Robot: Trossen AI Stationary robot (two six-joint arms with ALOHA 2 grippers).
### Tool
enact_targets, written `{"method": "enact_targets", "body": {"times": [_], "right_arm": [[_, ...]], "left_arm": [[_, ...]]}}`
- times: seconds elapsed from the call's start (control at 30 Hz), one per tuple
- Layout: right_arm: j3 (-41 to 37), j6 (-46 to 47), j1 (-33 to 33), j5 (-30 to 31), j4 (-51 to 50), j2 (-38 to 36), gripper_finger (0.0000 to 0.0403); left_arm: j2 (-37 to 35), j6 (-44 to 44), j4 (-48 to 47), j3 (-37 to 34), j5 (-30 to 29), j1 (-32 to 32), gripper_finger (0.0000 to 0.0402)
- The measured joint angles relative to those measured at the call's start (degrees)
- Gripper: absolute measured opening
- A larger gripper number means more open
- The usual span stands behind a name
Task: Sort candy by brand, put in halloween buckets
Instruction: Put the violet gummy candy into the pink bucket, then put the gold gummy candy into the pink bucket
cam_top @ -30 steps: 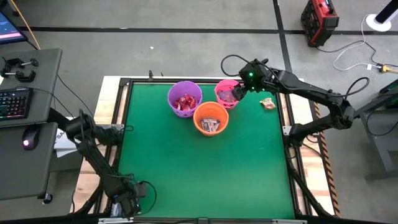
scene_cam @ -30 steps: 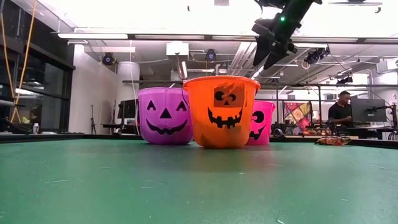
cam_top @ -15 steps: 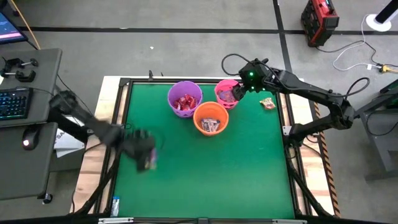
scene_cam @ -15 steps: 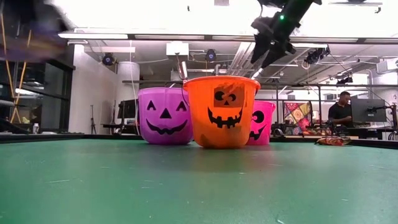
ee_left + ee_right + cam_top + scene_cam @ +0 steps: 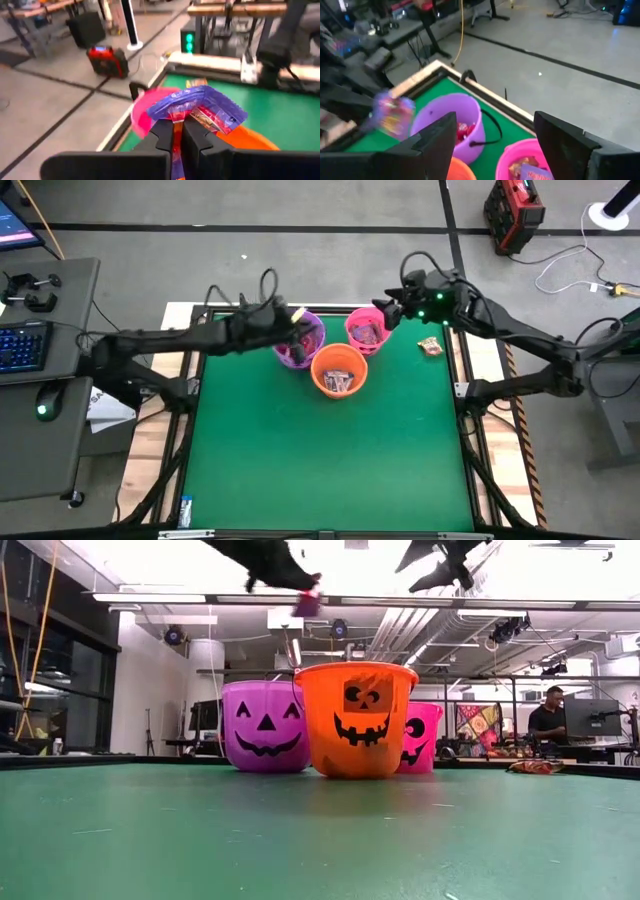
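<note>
Two grippers are seen above the bucket cluster. Left gripper [image 5: 177, 131] is clamped on a purple-wrapped candy [image 5: 200, 107], the wrapper held crosswise to the fingers, ends flaring out to both sides. Directly beneath and slightly ahead of it the purple bucket [image 5: 297, 340] is found, red wrappers visible inside; the orange bucket [image 5: 339, 370] lies just beyond, the pink bucket [image 5: 366, 330] farther off toward the other arm. Right gripper [image 5: 392, 308] is held wide and empty, hovering over the pink bucket's far rim. One loose brown/gold candy [image 5: 430, 346] lies on the table, nearer the right gripper. Which bucket suits the held wrapper cannot be told for certain; a short move onward would decide the drop.
</note>
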Motion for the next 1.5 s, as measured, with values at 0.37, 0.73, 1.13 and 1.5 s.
{"method": "enact_targets", "body": {"times": [0.37, 0.73, 1.13, 1.5], "right_arm": [[0.0, 2.2, 0.0, 2.6, 1.0, -0.2, 0.0259], [0.0, 3.0, 0.0, 5.1, 2.7, -0.2, 0.0259], [0.0, 0.6, -0.5, 7.6, 0.7, -0.2, 0.0259], [0.0, 15.7, -8.2, 16.2, -25.6, 1.1, 0.0259]], "left_arm": [[26.1, 1.8, 24.7, 10.3, 4.7, 6.4, 0.0005], [39.6, 4.8, 20.9, 25.4, 8.6, 7.9, 0.0089], [35.1, 5.8, 11.1, 26.7, 5.2, 8.0, 0.0229], [24.3, 1.2, -10.9, 26.6, 11.9, 8.5, 0.0246]]}}
